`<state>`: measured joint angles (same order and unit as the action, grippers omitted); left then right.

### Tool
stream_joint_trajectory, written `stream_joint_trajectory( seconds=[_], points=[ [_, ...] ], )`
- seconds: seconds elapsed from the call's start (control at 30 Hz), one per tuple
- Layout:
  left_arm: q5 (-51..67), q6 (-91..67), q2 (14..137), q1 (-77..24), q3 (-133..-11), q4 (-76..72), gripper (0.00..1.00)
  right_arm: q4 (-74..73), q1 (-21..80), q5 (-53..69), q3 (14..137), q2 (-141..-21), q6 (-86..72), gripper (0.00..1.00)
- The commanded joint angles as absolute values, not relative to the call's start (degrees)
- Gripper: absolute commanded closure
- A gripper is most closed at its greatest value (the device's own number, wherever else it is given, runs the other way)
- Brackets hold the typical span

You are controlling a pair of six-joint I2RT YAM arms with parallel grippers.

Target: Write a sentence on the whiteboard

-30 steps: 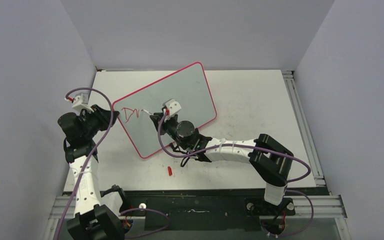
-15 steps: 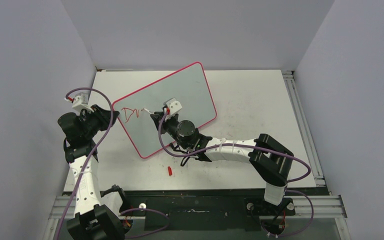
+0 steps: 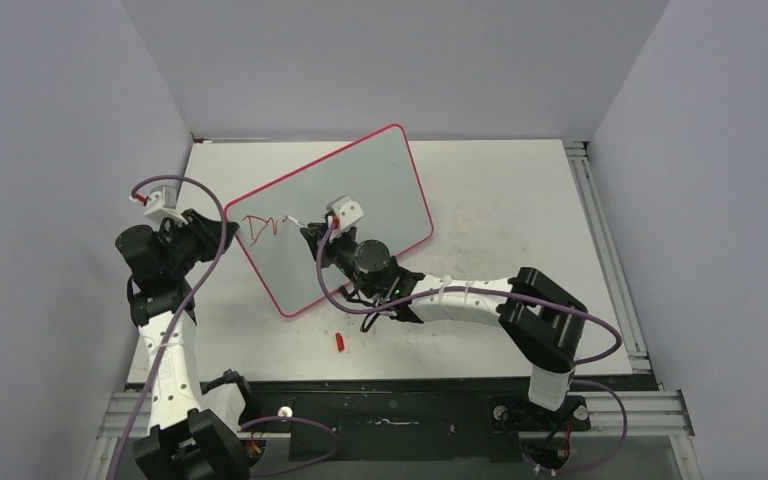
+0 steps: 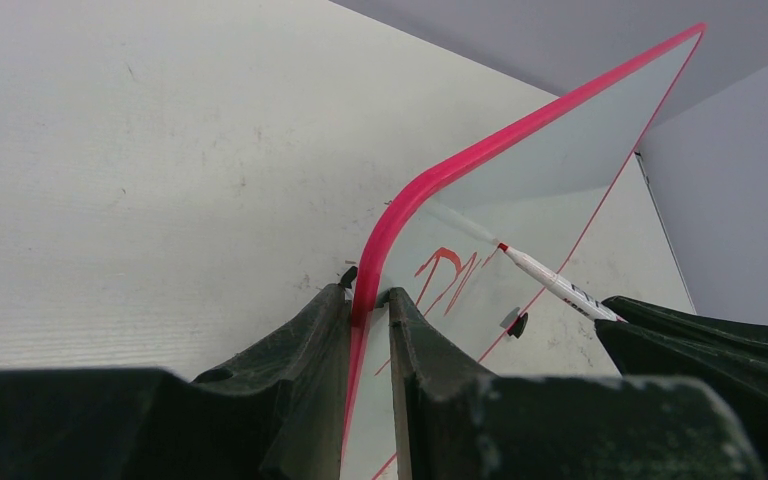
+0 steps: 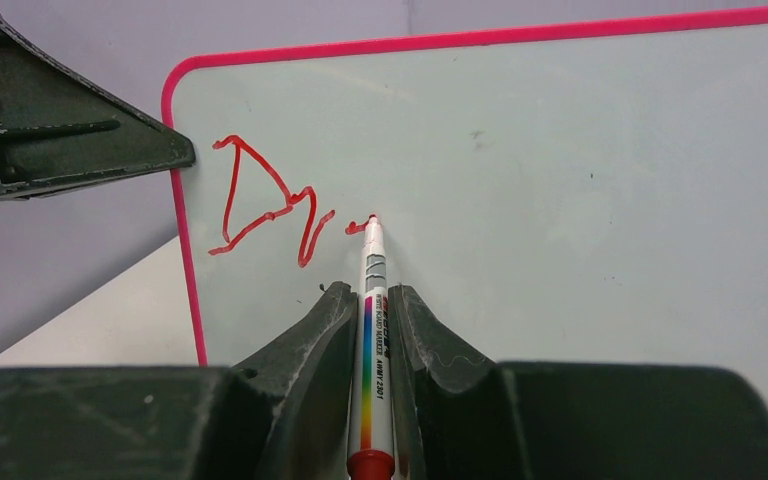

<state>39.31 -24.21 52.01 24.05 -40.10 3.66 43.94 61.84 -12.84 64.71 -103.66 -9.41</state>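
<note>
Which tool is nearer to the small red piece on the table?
Right. The right tool holds a marker just beyond the red piece; the left tool clamps the whiteboard edge, farther left.

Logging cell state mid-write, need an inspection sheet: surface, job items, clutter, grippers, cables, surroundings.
Surface: white table, scuffed.
Job's things: whiteboard angled, red writing begun near one corner; marker tip on board.
Clutter: small red piece on table near arms, likely a cap.
Grippers: left gripper shut on whiteboard rim; right gripper shut on marker.
Cables: purple cables loop along both arms.
Surroundings: grey walls, metal rails at table's right edge.
</note>
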Motion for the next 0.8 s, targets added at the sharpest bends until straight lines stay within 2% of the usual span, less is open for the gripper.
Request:
stream_joint_trajectory(
  seconds=[0.0,0.77],
  points=[
    [41.94,-23.99,51.94,23.47,-40.69,2.99,0.82,46.49,60.88,-13.23,67.32,-103.42,-8.32,0.95],
    [42.01,-24.08,51.94,23.47,-40.6,2.96,0.82,44.79,62.43,-10.72,67.84,-105.12,-8.78,0.95]
  ],
)
